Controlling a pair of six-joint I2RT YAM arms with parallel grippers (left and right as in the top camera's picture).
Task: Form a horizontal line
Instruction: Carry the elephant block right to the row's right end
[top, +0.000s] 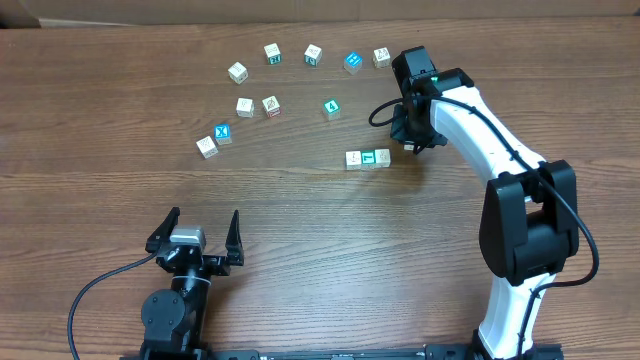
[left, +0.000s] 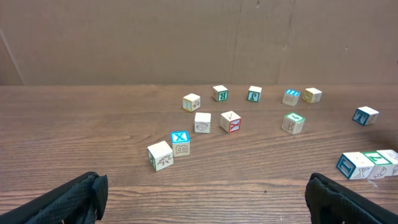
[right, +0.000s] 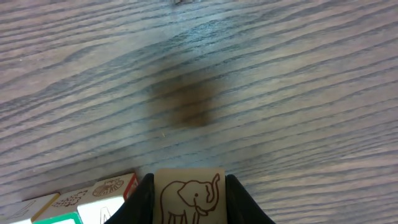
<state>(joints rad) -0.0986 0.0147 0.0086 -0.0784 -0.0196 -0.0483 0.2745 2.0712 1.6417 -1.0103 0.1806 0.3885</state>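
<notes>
My right gripper (right: 190, 202) is closed narrowly on the elephant cube (right: 188, 186), gripping its flat sides. It's light, hard wood and may slip. Seen from overhead, the line (top: 367, 158) lies just beside me at nine o'clock.

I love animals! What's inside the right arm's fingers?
A pale cube with an elephant drawing, pinched between the dark fingers, next to the row. Its bottom is cut off; from overhead the arm hides it.
</notes>
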